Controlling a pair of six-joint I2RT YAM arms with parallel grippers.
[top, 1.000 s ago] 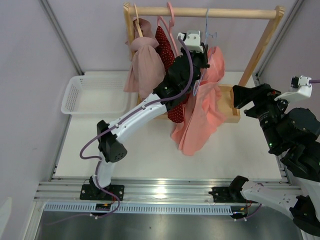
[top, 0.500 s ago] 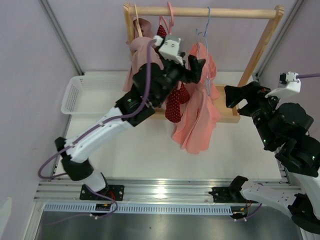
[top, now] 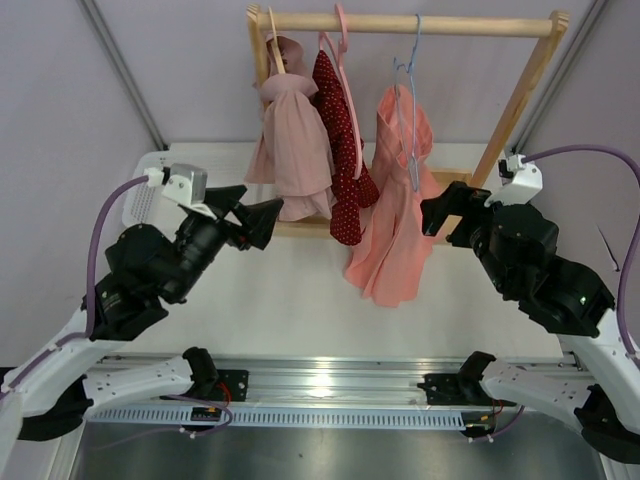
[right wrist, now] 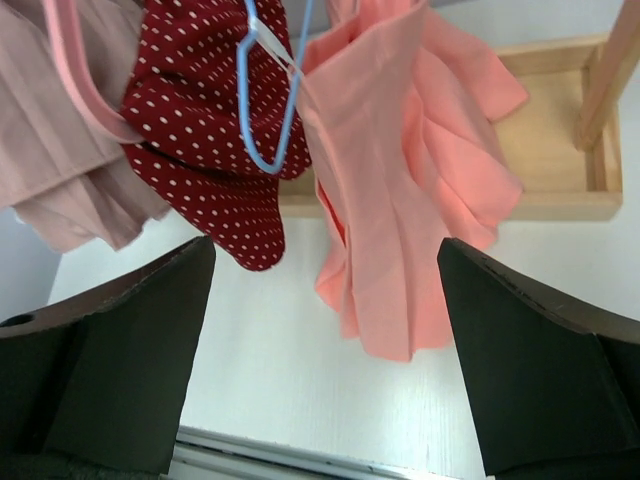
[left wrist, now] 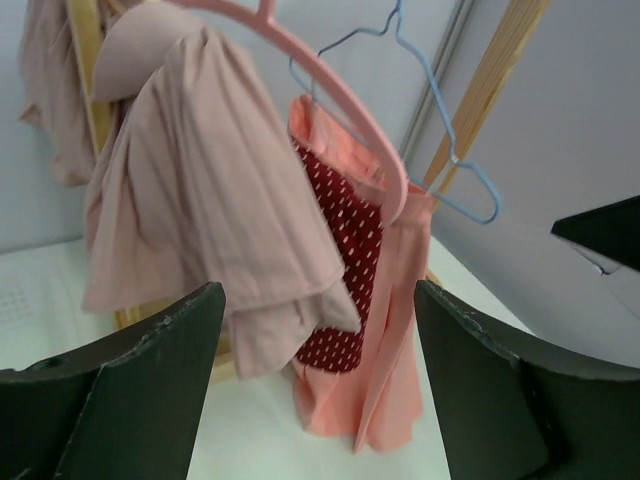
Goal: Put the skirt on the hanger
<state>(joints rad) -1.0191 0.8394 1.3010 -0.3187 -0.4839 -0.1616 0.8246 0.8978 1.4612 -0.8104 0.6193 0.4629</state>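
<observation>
At the far left sat a white plastic slatted basket [top: 140, 205], half hidden behind the left arm, so we could not tell what it held. The left gripper [top: 250, 210] hovered just in front of it with its two dark fingers spread wide, holding nothing and pointing towards the clothes, well apart from them.

Next came the light wooden clothes rack [top: 400, 23] at the back of the white table [top: 300, 300]. On its rail hung three garments. The first was a pale dusty-pink pleated garment [top: 290, 140] on a wooden hanger [top: 272, 40]. Just beside it was a dark red garment with white dots [top: 340, 150] on a thicker pink plastic hanger [top: 343, 40].

Right of those hung the salmon-coral pink fabric skirt [top: 400, 220], draped on the thin light-blue wire hanger [top: 410, 100], whose hook sat over the rail. The skirt touched the dotted garment at its left edge, and its flared hem fell in folds to the table in front of the rack.

The rack's base was a shallow wooden tray [right wrist: 560, 170]. Part of the skirt's fabric lay over its left portion; the right portion showed only bare wood.

Furthest right, the right gripper [top: 445, 212] hung near the skirt's right edge without touching it, fingers parted and gripping nothing.
</observation>
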